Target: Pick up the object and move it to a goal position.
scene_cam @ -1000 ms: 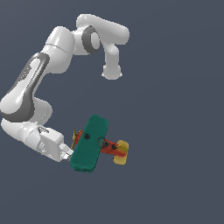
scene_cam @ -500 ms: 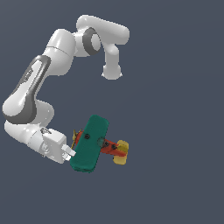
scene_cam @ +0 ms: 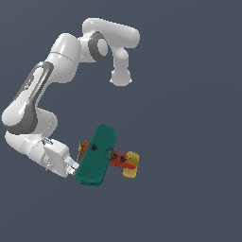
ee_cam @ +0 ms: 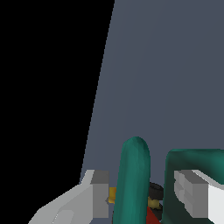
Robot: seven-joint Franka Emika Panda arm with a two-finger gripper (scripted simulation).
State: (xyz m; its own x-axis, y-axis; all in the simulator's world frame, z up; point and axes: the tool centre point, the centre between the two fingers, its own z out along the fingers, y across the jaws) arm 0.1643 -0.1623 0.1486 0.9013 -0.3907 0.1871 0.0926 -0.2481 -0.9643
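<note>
The toy biplane (scene_cam: 101, 156) has two teal-green wings, a red body and a yellow tail (scene_cam: 131, 164). In the exterior view it sits low and centre-left. My gripper (scene_cam: 74, 167) is at the plane's wing end, on the exterior view's left. In the wrist view my gripper (ee_cam: 141, 193) straddles one teal wing (ee_cam: 134, 175), with a gap showing between that wing and each fingertip. The second wing (ee_cam: 197, 159) lies behind one of the fingers (ee_cam: 191, 193). A black wheel (ee_cam: 155, 190) and a bit of red body show between the wings. The jaws stand open.
The floor (scene_cam: 189, 118) is plain dark grey all around. The arm's white links (scene_cam: 42, 94) arch above the plane on the exterior view's left. No goal marker shows in either view.
My gripper has moved a little toward the plane's wing end and the elbow has shifted slightly. The plane has stayed about where it was.
</note>
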